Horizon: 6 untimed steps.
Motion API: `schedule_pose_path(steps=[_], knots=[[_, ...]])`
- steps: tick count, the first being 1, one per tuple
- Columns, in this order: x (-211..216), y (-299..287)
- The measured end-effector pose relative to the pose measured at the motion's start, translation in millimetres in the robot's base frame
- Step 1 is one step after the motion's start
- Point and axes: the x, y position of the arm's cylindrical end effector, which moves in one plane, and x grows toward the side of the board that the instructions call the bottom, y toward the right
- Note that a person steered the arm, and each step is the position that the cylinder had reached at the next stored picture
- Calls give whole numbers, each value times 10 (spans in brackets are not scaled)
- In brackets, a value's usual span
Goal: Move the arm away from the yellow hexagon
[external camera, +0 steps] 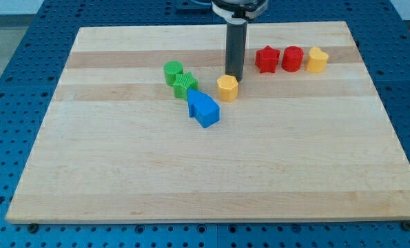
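The yellow hexagon [227, 87] lies on the wooden board [205, 165] a little above the middle. My tip [234, 77] stands right behind it, at its upper right edge, touching or nearly touching it. The dark rod rises straight up from there to the view's top.
Two green blocks [173, 71] [185, 85] lie left of the hexagon, touching each other. Two blue blocks [203, 108] sit joined just below and left of it. A red star [267, 59], a red cylinder [292, 58] and a yellow block [318, 60] form a row at the upper right.
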Motion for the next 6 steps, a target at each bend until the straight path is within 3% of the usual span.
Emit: schedule_pose_path(steps=[4,6], knots=[[234,0],[321,509]])
